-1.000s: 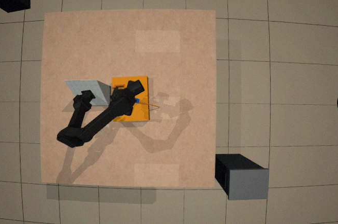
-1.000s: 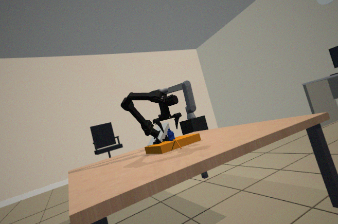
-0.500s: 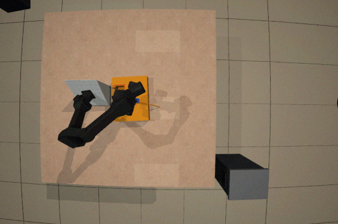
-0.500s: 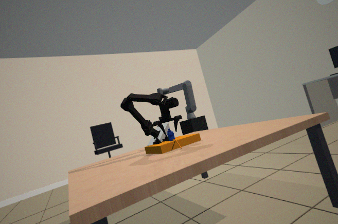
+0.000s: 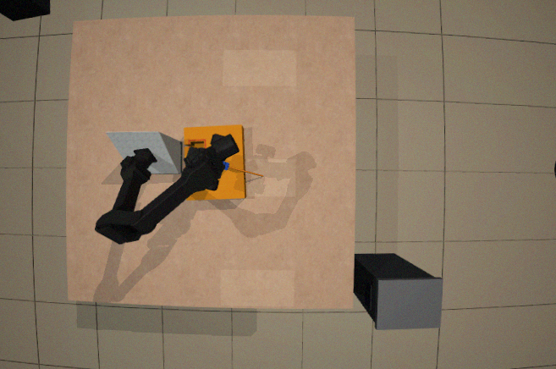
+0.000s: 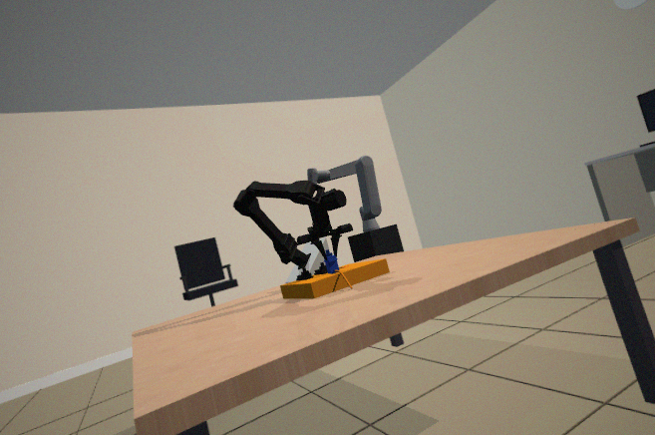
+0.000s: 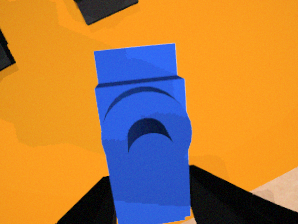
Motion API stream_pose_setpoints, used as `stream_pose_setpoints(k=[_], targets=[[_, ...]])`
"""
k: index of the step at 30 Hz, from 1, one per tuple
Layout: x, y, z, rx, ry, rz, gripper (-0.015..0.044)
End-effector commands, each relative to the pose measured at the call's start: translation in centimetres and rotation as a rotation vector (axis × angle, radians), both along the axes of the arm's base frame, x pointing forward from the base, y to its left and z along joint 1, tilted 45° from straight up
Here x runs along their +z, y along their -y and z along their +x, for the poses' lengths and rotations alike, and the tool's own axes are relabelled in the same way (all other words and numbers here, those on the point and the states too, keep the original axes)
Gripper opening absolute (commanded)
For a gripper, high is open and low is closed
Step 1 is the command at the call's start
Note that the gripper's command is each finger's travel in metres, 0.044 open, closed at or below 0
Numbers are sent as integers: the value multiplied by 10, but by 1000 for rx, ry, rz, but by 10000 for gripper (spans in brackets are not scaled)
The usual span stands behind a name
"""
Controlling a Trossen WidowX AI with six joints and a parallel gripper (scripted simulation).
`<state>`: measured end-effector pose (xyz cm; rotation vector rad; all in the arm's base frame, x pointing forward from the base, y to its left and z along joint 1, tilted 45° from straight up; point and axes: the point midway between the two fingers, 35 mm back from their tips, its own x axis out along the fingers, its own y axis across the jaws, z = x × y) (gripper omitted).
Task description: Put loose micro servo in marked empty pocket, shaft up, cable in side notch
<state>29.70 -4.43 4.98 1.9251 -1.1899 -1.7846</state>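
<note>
The blue micro servo [image 5: 226,165] [image 6: 331,261] [image 7: 150,170] stands upright at the orange deck [image 5: 233,189] [image 6: 369,268] [image 7: 240,65], its round output shaft facing up toward the wrist camera. My gripper [image 6: 329,252] [image 7: 149,180] points down and is shut on the servo, one black finger on each side of its body. The orange cable [image 5: 245,170] [image 6: 345,279] runs out past the deck's edge. The red-outlined pocket [image 5: 196,139] lies near the deck's back left in the top view, apart from the servo. Whether the servo's underside touches the deck is hidden.
A pale grey slanted panel [image 5: 134,143] stands left of the deck. Black blocks [image 7: 106,8] [image 7: 5,54] sit on the deck near the servo. My arm's forearm [image 5: 165,200] passes over the deck's left part. A grey box [image 5: 409,304] stands beyond the table's corner.
</note>
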Motion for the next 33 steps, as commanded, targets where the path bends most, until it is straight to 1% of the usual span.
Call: stream_pose_setpoints(k=[1,7,13,22,26,33], targets=[[5,-5,1,2,1,-1,0],[22,-20,0,2,0,0,0],[22,-20,1,2,0,0,0],[16,-27,-14,2,-1,0,0],[7,-36,-13,2,-1,1,0],[-21,-65,-11,2,0,3,0]])
